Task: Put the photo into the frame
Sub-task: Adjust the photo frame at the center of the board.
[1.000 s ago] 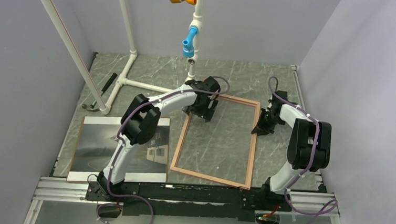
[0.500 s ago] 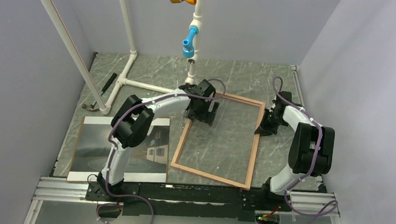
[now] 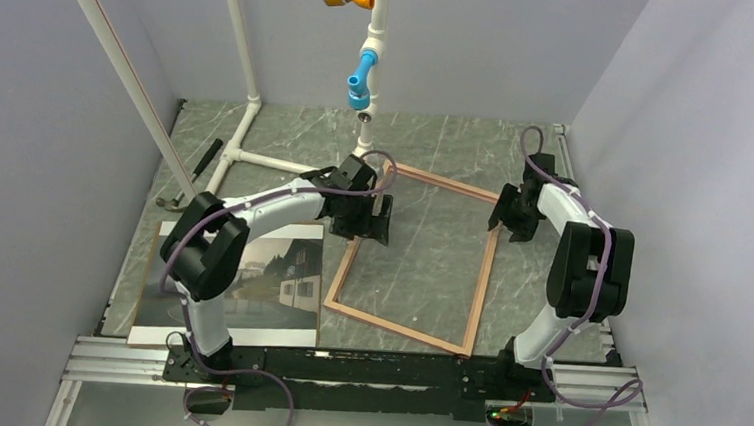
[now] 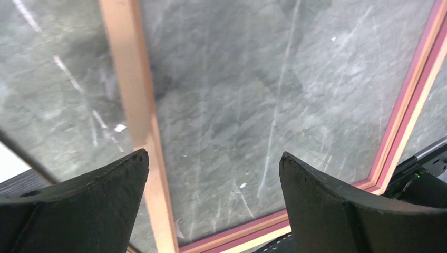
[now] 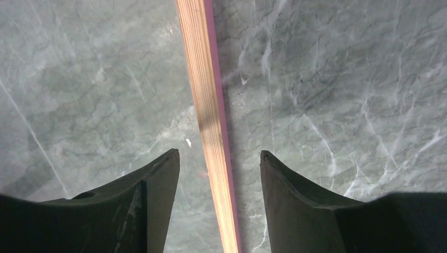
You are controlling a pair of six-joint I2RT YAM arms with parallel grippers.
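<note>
- The left gripper [image 4: 213, 158] stands wide open and holds nothing. Its left jaw is over a tan rail [image 4: 129, 79] of the frame [image 3: 483, 291] with no visible contact. If it closes from here, one jaw is likely to land on the clear pane [image 4: 253, 95] rather than beside the wood, and could scuff or press it.
- The right gripper [image 5: 219, 155] is parted too, empty, with the opposite rail running up between its jaws and a gap on each side. A sideways drift would knock that rail and spin the frame.
- The frame lies skewed at the centre of the top view, tan reverse up. With neither gripper on it, any nudge probably slides it across the smooth table [image 3: 458, 149].
- The photo [image 3: 284, 267] lies face up at the lower left of the top view, its right edge just beside the frame's lower-left corner. The left arm [image 3: 211, 262] hangs over it — a low sweep could drag or crease the glossy sheet.
- The print looks nearly frame-sized, so against a skewed frame a corner may catch on a rail.
- The white pipe stand [image 3: 247, 154] sits at the upper left, near the left gripper — a wide swing risks striking it.
</note>
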